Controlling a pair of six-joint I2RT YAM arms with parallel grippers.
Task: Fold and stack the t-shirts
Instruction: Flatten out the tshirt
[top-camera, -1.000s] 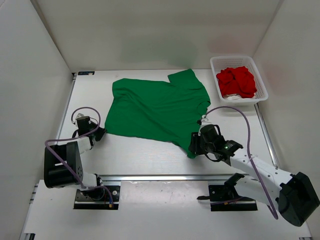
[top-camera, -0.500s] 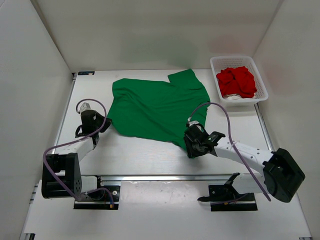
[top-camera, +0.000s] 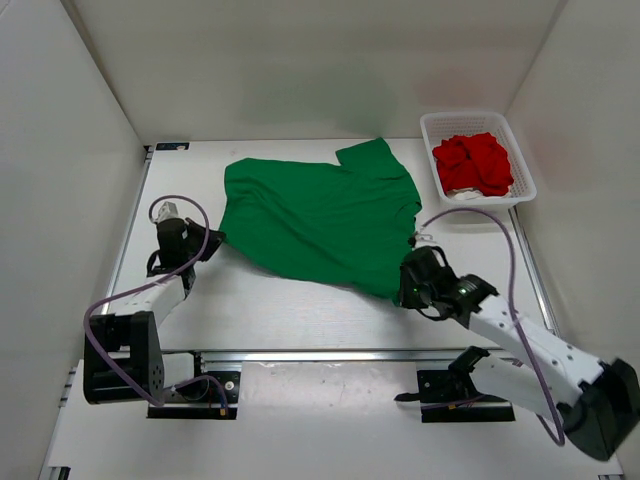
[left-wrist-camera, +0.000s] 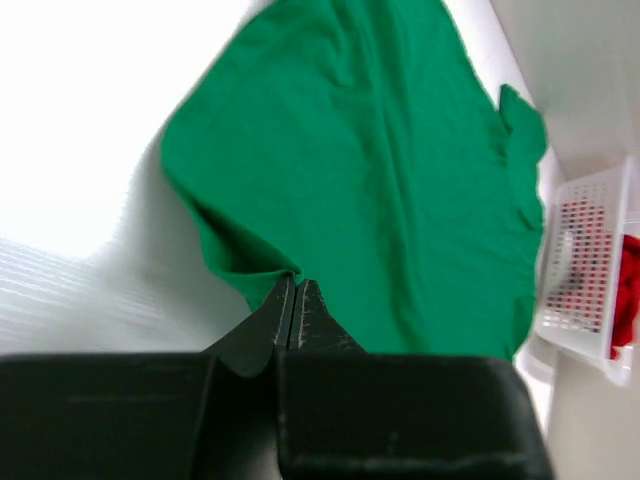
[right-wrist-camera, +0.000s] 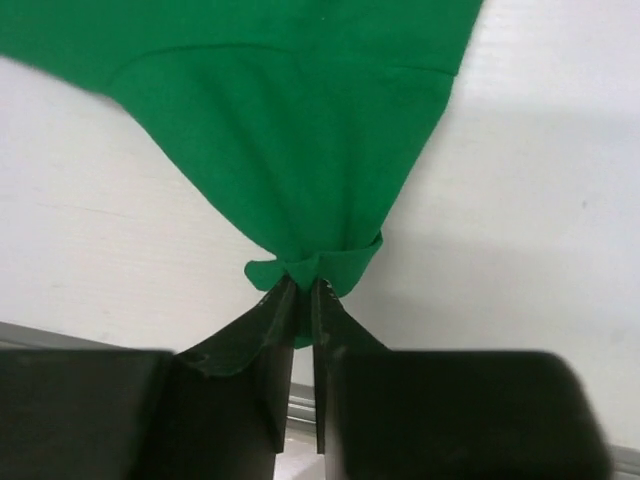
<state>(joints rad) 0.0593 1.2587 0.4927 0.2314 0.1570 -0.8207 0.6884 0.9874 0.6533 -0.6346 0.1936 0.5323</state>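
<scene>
Green t-shirt (top-camera: 320, 215) spread flat on the white surface (top-camera: 270, 300), pinched at two near corners.

From above, the fingertips of the right hand are hidden under its own wrist body; the wrist views show the grips. The basket (top-camera: 480, 116) is cut off at the edge of the left wrist view. Under the red t-shirt (top-camera: 475, 162) heaped in it, a pale sliver shows that cannot be identified.

The green t-shirt's long axis runs from the left hand (top-camera: 208, 240) across and away toward the basket side, with one sleeve pointing to the far wall. Its near edge is strung between the two hands.

The left hand (left-wrist-camera: 296, 298) is closed tight, with a folded corner of cloth caught at its tips and the rest fanning out ahead of it. The right hand (right-wrist-camera: 300, 285) is closed narrow on a bunched corner, with pleats radiating forward from its tips. The basket stands well beyond the right hand.
</scene>
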